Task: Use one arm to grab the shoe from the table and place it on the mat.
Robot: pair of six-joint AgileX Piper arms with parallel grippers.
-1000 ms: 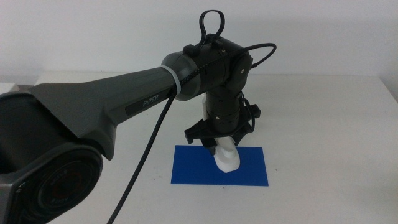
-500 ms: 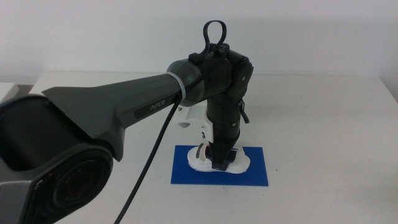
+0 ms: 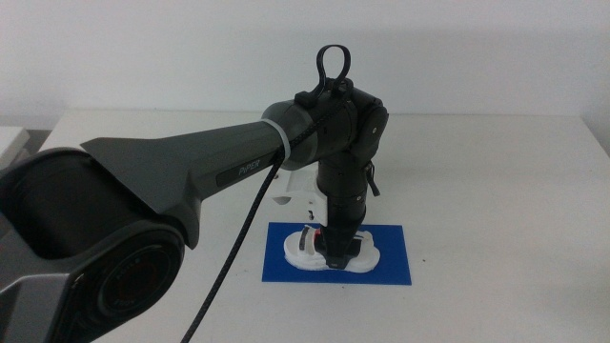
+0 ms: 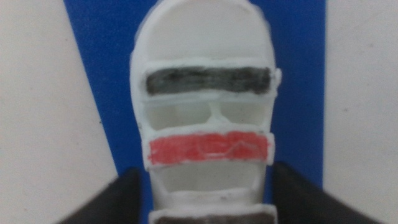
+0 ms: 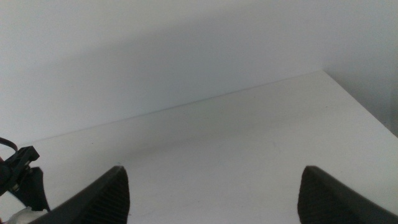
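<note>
The white shoe with dark and red straps lies flat on the blue mat, sole down and lengthwise along it. My left arm reaches in from the left and points straight down, its gripper on the shoe's middle. In the left wrist view the two dark jaws hug both sides of the shoe near its back strap, with the mat under it. My right gripper is open and empty over bare table, out of the middle view.
The white table extends around the mat on all sides, with a white wall behind it. The left arm's black cable hangs nearly straight in front. A bit of the left arm shows in the right wrist view.
The shoe has turned from being held about level, end-on to the camera, under the left gripper to lying flat on the mat. The wrist has rotated and come down with it.
</note>
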